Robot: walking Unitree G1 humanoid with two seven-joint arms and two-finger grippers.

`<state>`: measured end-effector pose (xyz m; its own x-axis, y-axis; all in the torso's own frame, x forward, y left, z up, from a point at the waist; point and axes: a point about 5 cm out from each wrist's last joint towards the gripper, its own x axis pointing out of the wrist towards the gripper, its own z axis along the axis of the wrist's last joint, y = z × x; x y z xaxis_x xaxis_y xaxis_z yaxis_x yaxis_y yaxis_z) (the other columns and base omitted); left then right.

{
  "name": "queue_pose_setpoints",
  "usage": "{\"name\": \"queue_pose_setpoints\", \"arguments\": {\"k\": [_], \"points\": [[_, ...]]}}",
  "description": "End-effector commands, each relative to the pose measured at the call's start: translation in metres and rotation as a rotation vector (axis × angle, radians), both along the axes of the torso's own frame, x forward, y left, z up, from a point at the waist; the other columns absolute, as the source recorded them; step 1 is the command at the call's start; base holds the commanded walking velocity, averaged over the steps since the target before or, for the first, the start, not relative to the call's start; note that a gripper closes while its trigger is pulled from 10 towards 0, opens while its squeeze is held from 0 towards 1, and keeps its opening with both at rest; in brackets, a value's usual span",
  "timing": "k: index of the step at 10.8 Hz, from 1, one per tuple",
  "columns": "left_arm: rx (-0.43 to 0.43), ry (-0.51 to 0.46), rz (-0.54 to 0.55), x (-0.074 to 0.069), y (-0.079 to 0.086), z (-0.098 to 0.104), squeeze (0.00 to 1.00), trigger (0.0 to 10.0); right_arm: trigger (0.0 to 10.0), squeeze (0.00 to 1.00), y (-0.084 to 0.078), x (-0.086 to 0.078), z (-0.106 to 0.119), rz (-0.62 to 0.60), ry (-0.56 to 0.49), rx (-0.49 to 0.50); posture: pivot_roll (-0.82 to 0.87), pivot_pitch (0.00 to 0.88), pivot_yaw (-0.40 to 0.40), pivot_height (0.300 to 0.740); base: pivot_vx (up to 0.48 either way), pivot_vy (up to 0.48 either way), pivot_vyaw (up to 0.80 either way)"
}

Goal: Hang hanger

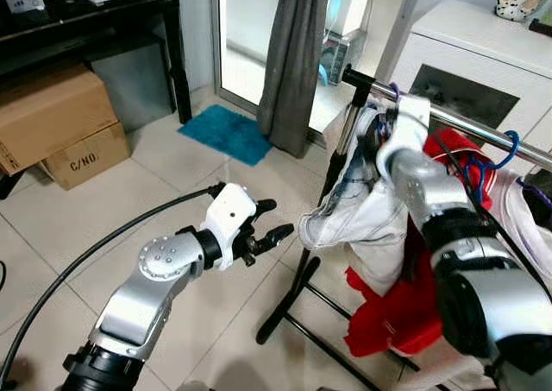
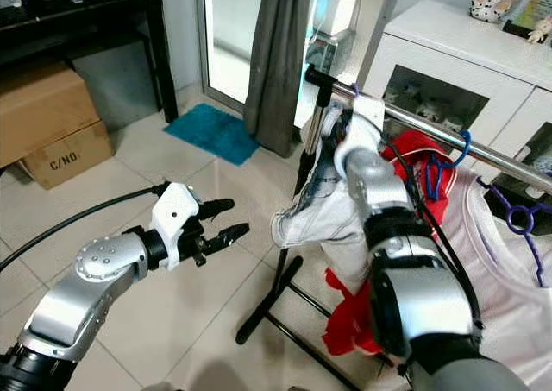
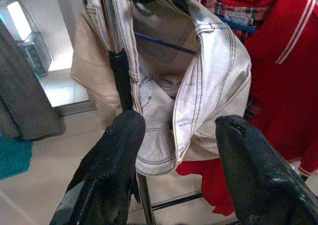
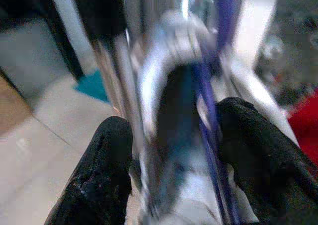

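**Right gripper at the rail with the purple hanger**

The clothes rack (image 1: 345,149) has one metal rail (image 2: 431,132) on top. The right gripper (image 4: 174,150) is up at the left end of this rail. Its two fingers (image 4: 107,170) stand apart, with white denim and the purple hanger (image 4: 211,135) between them; the view is blurred, so I cannot tell if they press on it. A white denim garment (image 3: 208,86) hangs below this hanger. Further along the rail are a blue hanger (image 1: 504,149) and one red garment (image 1: 405,313). The left gripper (image 1: 267,223) hovers beside the rack, fingers (image 3: 109,165) wide apart, holding nothing. Two cardboard boxes (image 1: 52,115) stand well apart from the rack.
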<state>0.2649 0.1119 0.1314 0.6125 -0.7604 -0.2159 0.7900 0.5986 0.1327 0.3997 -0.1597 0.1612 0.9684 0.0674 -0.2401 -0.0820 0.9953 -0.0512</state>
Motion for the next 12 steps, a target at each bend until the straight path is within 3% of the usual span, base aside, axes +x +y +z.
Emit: {"name": "queue_pose_setpoints", "arguments": {"k": [1, 4, 9, 10, 12], "points": [[0.007, -0.006, -0.006, 0.002, -0.001, 0.002, 0.00, 10.0, 10.0, 0.00, 0.005, 0.004, 0.012, 0.033, -0.060, 0.033, 0.07, 0.000, -0.105, 0.740, 0.000, 0.000, 0.00], [0.007, -0.005, -0.002, 0.002, -0.001, 0.002, 0.00, 10.0, 10.0, 0.00, 0.012, 0.002, 0.000, 0.081, -0.041, 0.031, 0.07, 0.000, -0.107, 0.740, 0.000, 0.000, 0.00], [0.011, -0.006, 0.000, 0.004, 0.001, 0.004, 0.00, 10.0, 10.0, 0.00, -0.003, 0.001, -0.015, -0.078, 0.059, -0.026, 0.08, 0.000, -0.095, 0.740, 0.000, 0.000, 0.00], [0.015, -0.007, -0.002, 0.005, 0.002, 0.005, 0.00, 10.0, 6.5, 0.00, -0.005, 0.003, -0.011, -0.117, 0.053, -0.024, 0.08, 0.000, -0.090, 0.740, 0.000, 0.000, 0.00], [0.018, -0.010, 0.000, 0.006, 0.002, 0.006, 0.00, 10.0, 1.5, 0.00, -0.007, 0.003, -0.010, -0.147, 0.055, -0.039, 0.09, 0.000, -0.093, 0.740, 0.000, 0.000, 0.00]]}}
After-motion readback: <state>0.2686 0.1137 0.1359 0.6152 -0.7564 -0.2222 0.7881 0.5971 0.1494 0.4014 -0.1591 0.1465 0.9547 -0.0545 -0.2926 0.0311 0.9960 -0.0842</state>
